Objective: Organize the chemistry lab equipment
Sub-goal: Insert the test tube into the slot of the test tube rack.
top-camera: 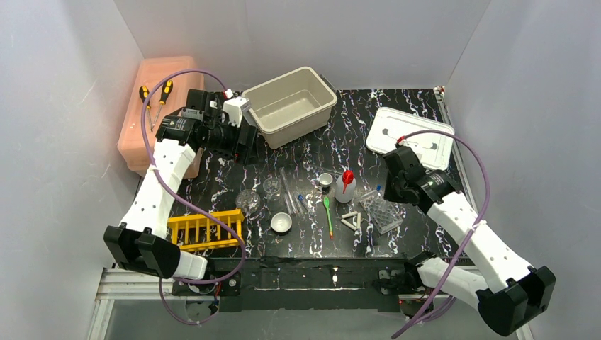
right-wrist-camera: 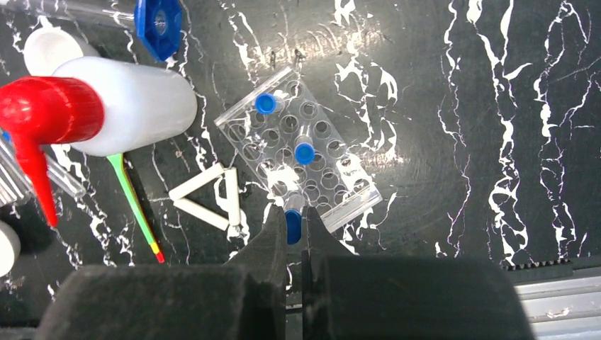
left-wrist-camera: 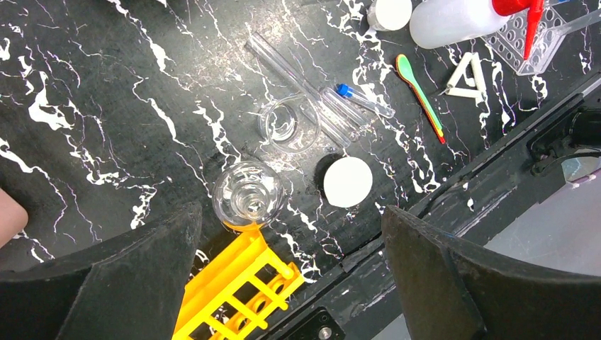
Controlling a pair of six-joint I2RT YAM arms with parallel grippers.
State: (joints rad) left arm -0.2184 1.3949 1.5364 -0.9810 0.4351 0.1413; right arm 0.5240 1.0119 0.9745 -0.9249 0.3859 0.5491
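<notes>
My right gripper (right-wrist-camera: pixel 293 228) is shut on a blue-capped tube (right-wrist-camera: pixel 293 221), just above the near edge of a clear multi-well rack (right-wrist-camera: pixel 305 152) that holds two more capped tubes. Next to it lie the white triangle (right-wrist-camera: pixel 209 195), the green spoon (right-wrist-camera: pixel 131 195) and the red-capped squeeze bottle (right-wrist-camera: pixel 127 103). My left gripper (left-wrist-camera: pixel 290 212) hangs high with its jaws wide open and nothing between them. Below it are the flask (left-wrist-camera: pixel 248 195), a small glass beaker (left-wrist-camera: pixel 289 125), the white bowl (left-wrist-camera: pixel 348 181), loose glass tubes (left-wrist-camera: pixel 298 74) and the yellow rack (left-wrist-camera: pixel 237 283).
A beige bin (top-camera: pixel 289 106) stands at the back centre, with a white lid (top-camera: pixel 411 138) to its right. The pink box (top-camera: pixel 156 106) at the back left carries two screwdrivers (top-camera: pixel 164 91). A small white cup (top-camera: pixel 325 178) sits by the bottle.
</notes>
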